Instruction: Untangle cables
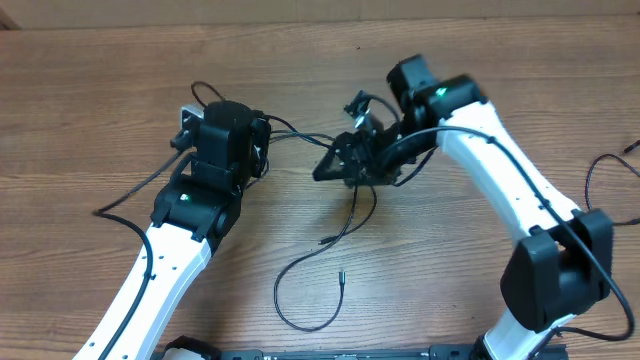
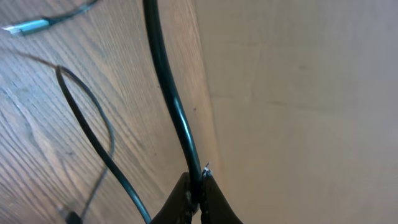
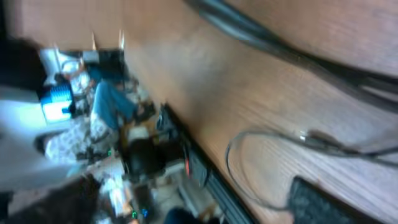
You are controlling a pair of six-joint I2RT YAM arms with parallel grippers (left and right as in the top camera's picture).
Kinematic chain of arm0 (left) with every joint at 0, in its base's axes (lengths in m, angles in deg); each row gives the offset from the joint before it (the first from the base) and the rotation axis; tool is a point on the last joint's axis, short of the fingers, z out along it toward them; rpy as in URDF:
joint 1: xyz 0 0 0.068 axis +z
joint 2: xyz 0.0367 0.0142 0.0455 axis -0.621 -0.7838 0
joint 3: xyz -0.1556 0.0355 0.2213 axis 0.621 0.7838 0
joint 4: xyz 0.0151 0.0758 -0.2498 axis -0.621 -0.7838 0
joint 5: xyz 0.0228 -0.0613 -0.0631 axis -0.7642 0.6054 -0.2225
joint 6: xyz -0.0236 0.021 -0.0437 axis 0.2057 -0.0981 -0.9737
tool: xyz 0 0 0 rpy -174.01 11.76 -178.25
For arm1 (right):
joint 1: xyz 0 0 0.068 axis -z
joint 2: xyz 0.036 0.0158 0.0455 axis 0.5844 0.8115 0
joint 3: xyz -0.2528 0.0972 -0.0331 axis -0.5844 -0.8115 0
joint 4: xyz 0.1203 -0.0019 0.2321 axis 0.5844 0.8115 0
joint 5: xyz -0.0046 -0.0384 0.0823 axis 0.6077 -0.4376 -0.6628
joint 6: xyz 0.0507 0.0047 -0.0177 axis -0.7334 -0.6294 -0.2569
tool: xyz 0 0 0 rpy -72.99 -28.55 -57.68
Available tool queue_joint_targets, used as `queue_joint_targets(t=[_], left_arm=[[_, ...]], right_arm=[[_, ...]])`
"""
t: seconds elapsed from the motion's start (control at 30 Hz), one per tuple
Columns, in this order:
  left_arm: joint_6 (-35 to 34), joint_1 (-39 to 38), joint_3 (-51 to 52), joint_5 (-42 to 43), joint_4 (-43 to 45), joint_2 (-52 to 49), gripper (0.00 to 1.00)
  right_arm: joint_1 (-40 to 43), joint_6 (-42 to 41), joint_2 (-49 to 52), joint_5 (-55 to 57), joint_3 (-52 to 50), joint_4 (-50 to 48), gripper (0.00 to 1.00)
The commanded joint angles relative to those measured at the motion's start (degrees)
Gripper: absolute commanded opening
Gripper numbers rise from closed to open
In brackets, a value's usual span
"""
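Jaws of my left gripper (image 2: pixel 199 185) are pinched tight on one strand of the cables (image 1: pixel 343 225). These spread over the middle of the counter (image 1: pixel 100 80), loose ends trailing toward its near edge. My right gripper (image 1: pixel 345 160) hangs over the tangle; its jaws stand wide open.
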Motion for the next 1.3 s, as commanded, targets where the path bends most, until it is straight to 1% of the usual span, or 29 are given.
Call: queue_joint_targets(t=[0.0,0.07,0.1,0.13,0.2,0.27,0.33,0.47,0.53,0.67,0.73,0.8,0.83,0.87,0.97,1.0,1.03,1.07,1.1,1.13,1.23,1.27], left_arm=[[-11.0,0.3,-0.9,-2.0,-0.2,1.3,0.04],[-15.7,0.3,-0.9,-1.7,-0.9,1.3,0.05],[-17.8,0.3,-0.9,-1.5,-1.4,1.3,0.05],[-19.9,0.3,-0.9,-1.3,-2.0,1.3,0.04],[-21.5,0.3,-0.9,-1.3,-2.9,1.3,0.05],[-21.5,0.3,-0.9,-1.2,-3.8,1.2,0.04],[-21.5,0.3,-0.9,-0.3,-4.3,1.2,0.04],[-21.5,0.3,-0.9,0.9,-4.7,1.2,0.04],[-21.5,0.3,-0.9,2.9,-4.9,1.2,0.04],[-21.5,0.3,-0.9,3.5,-5.0,1.2,0.05],[-21.5,0.3,-0.9,4.5,-5.0,1.2,0.04],[-21.4,0.3,-0.9,6.1,-5.0,1.2,0.05],[-21.4,0.3,-0.9,7.0,-5.1,1.2,0.05],[-21.4,0.3,-0.9,7.6,-5.2,1.2,0.04],[-21.4,0.3,-0.9,7.4,-5.3,1.2,0.05],[-21.4,0.3,-0.9,7.2,-5.4,1.2,0.05],[-21.4,0.3,-0.9,7.1,-5.4,1.2,0.04],[-21.4,0.3,-0.9,7.0,-5.4,1.2,0.04],[-21.2,0.3,-0.9,6.8,-5.5,1.2,0.04],[-20.7,0.3,-0.9,6.3,-5.5,1.2,0.05],[-17.1,0.3,-0.9,3.4,-5.6,1.3,0.04],[-16.0,0.4,-0.9,2.5,-5.7,1.3,0.04]], right_arm=[[-1.0,-26.9,-0.6,-0.3,-6.8,-11.6,1.0],[-1.4,-37.4,-0.6,-0.3,-10.6,-22.5,1.0],[-1.7,-41.3,-0.6,-0.3,-12.2,-27.7,1.0],[-2.1,-46.0,-0.6,-0.3,-14.4,-36.2,1.0],[-2.9,-49.5,-0.6,-0.3,-16.5,-45.5,1.0],[-3.8,-51.9,-0.6,1.7,-17.3,-51.6,1.0],[-5.0,-53.3,-0.6,4.2,-17.3,-54.8,1.0],[-7.7,-53.4,-0.6,8.2,-17.3,-61.7,0.91],[-8.8,-53.8,-0.6,12.9,-17.3,-62.2,0.84],[-9.9,-55.4,-0.6,19.8,-17.3,-60.8,0.69],[-9.9,-57.0,-0.6,22.3,-17.3,-60.8,0.68],[-9.9,-60.8,-0.6,26.0,-17.3,-60.8,0.68],[-9.8,-62.6,-0.6,28.0,-17.3,-60.9,0.66],[-9.8,-63.8,-0.6,29.9,-17.3,-61.1,0.61],[-9.8,-64.0,-0.6,33.3,-17.3,-61.1,0.47],[-9.8,-63.4,-0.6,33.6,-17.3,-60.8,0.4],[-9.7,-62.6,-0.6,33.6,-17.3,-60.5,0.31],[-9.5,-61.5,-0.6,33.6,-17.3,-60.0,0.17],[-9.2,-59.8,-0.6,33.6,-17.3,-59.3,0.05],[-9.0,-57.9,-0.6,33.6,-17.3,-58.7,0.04],[-7.1,-49.8,-0.7,33.6,-17.3,-55.5,0.04],[-6.2,-48.2,-0.7,33.6,-17.2,-53.7,0.04]])
